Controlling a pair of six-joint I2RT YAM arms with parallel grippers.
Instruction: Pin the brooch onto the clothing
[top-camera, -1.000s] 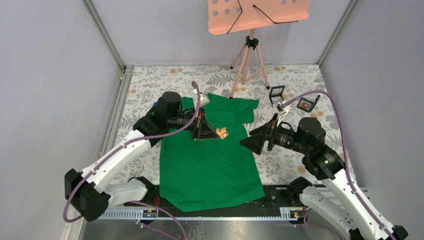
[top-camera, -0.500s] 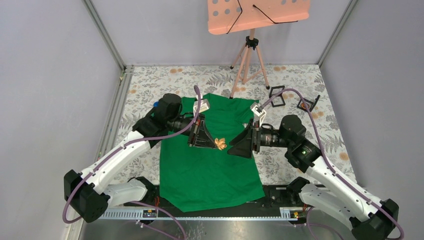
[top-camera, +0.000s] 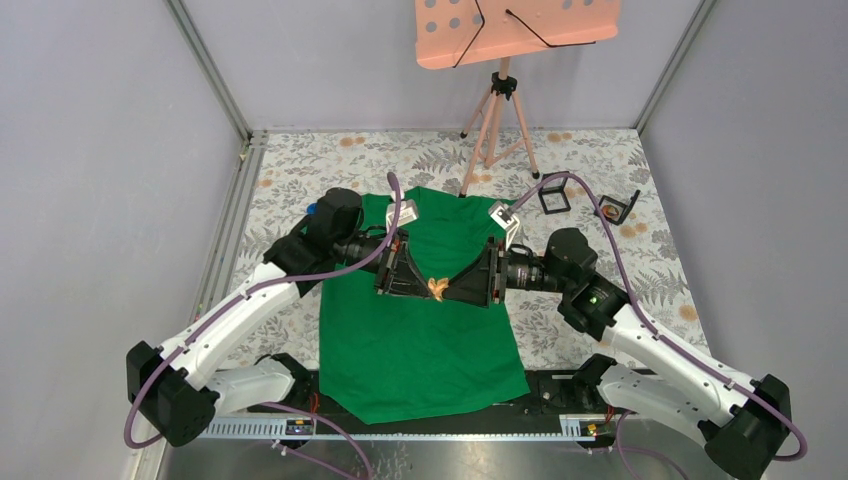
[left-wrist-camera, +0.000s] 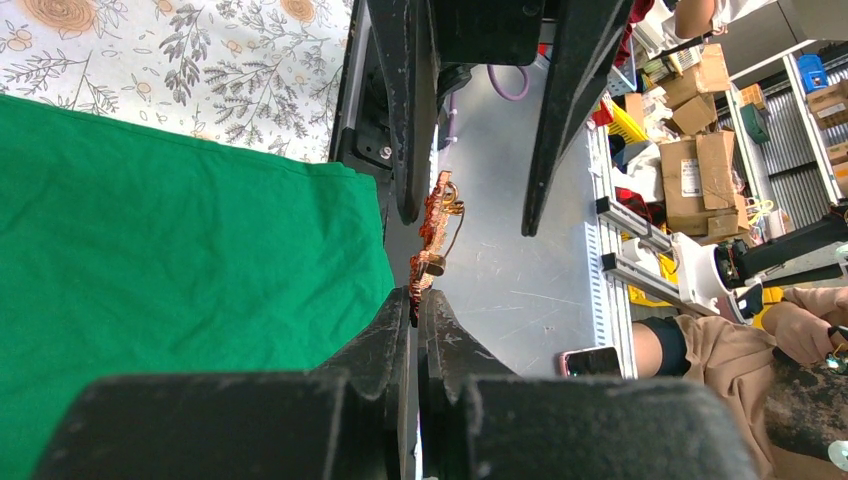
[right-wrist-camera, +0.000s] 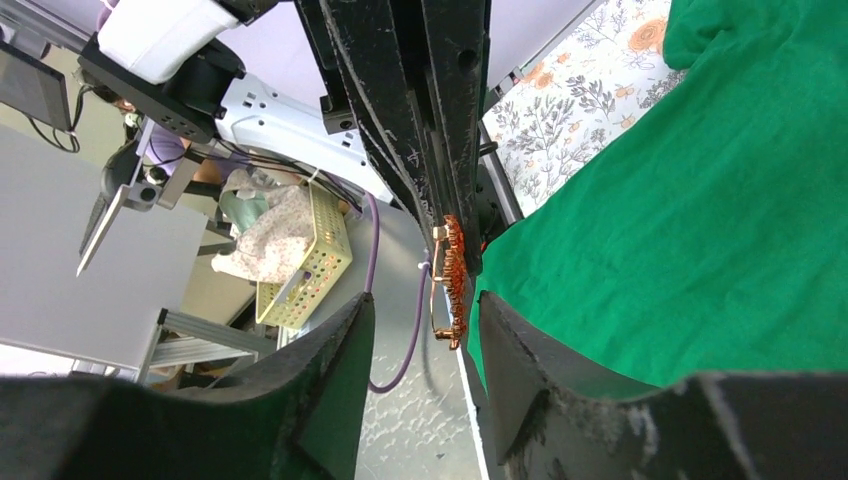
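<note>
The clothing, a bright green T-shirt (top-camera: 420, 340), lies flat on the floral cloth. My left gripper (top-camera: 429, 287) hovers over its chest, shut on a small copper-orange brooch (top-camera: 437, 287). In the left wrist view the brooch (left-wrist-camera: 432, 235) sticks out from my pinched left gripper (left-wrist-camera: 417, 298), with the T-shirt (left-wrist-camera: 150, 230) on the left. My right gripper (top-camera: 447, 290) meets it from the right. The right wrist view shows the right gripper (right-wrist-camera: 425, 308) open, its fingers (right-wrist-camera: 335, 360) straddling the brooch (right-wrist-camera: 450, 270) with a gap on each side, beside the T-shirt (right-wrist-camera: 700, 230).
An orange music stand on a tripod (top-camera: 498, 110) rises behind the shirt's collar. Two small black frames (top-camera: 553, 192) (top-camera: 615, 208) sit on the floral cloth (top-camera: 300, 165) at the back right. Grey walls close in both sides.
The right arm has swung left from the table's right side to the brooch, and its jaws have narrowed around it. The left gripper, still holding the brooch, shifted slightly down.
</note>
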